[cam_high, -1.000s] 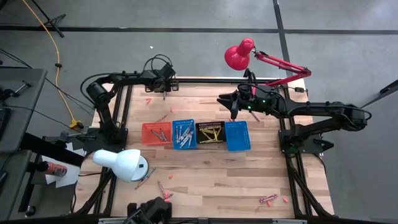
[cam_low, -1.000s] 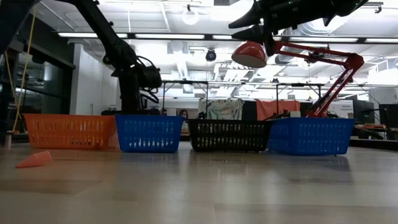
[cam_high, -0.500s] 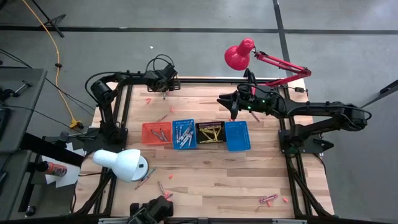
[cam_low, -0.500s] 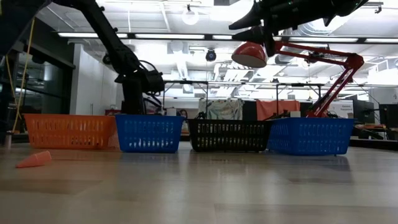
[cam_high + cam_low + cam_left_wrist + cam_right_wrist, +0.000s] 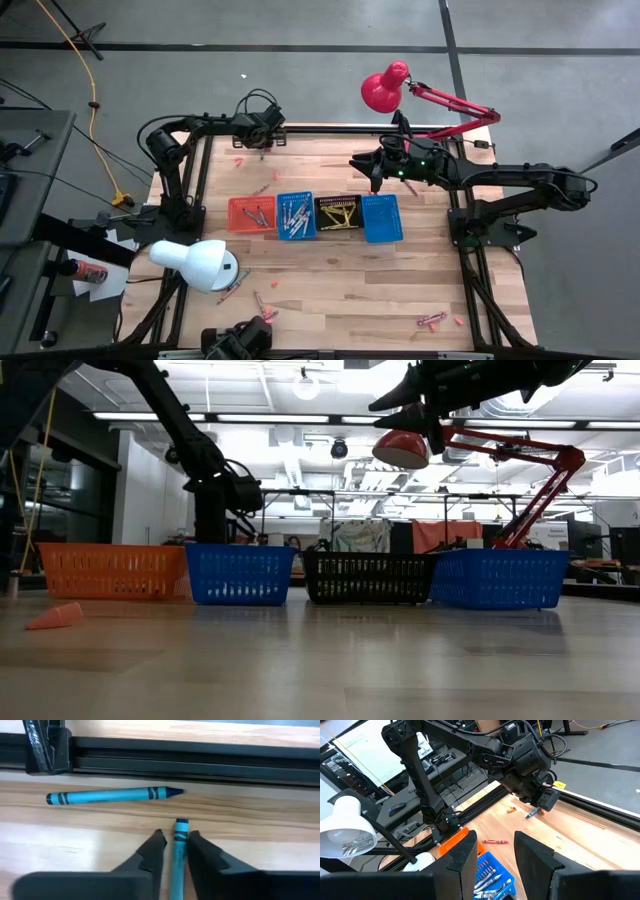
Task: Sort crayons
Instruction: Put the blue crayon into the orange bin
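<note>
At the table's far edge, the left gripper (image 5: 174,851) pinches a blue crayon (image 5: 178,857) mid-length, seemingly in contact. It's light, stiff, waxy-slick, snappable. The right gripper (image 5: 492,852) hovers open, empty.

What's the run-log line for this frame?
left gripper: closing around blue crayon, far table edge | right gripper: open, empty, above baskets

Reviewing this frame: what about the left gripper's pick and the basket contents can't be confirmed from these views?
- Left gripper: the blue crayon sits between its fingers, but its lower end is cut off by the left wrist view's edge, so a firm grip is unclear.
- High view: the same gripper is too small to judge.
- Low view: the mesh wall of the orange basket hides its contents.
- Right gripper: hovers open, empty.
</note>
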Robot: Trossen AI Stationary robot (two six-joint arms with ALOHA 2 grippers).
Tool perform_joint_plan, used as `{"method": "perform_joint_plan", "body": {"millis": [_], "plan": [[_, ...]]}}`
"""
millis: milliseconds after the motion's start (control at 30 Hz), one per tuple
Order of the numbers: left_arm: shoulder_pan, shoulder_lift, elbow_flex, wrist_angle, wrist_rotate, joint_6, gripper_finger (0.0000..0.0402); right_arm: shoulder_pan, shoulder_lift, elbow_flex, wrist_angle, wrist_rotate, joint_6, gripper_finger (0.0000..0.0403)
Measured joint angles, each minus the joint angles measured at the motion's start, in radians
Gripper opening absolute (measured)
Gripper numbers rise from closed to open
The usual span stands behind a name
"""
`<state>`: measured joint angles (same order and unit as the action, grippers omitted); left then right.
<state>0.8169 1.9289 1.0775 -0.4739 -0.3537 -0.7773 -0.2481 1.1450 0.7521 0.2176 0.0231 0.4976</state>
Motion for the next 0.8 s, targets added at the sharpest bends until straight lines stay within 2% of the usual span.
{"method": "perform_joint_plan", "body": {"millis": [67, 133, 433, 633, 800], "plan": [[0.000, 0.000, -0.001, -0.005, -0.002, 0.013, 0.0024, 0.000, 0.000, 0.000, 0.000, 0.000, 0.001, 0.0121], [0.000, -0.001, -0.004, -0.003, 0.004, 0.012, 0.0010, 0.000, 0.000, 0.000, 0.000, 0.000, 0.001, 0.0121], [0.003, -0.019, -0.012, -0.008, 0.061, 0.039, 0.0003, 0.000, 0.000, 0.000, 0.000, 0.000, 0.026, 0.0121], [0.002, -0.105, -0.026, -0.046, 0.098, 0.057, 0.0001, 0.000, 0.000, 0.000, 0.000, 0.000, 0.026, 0.0121], [0.000, -0.195, -0.021, -0.039, 0.080, 0.082, 0.0000, 0.000, 0.000, 0.000, 0.001, 0.000, 0.026, 0.0121]]}}
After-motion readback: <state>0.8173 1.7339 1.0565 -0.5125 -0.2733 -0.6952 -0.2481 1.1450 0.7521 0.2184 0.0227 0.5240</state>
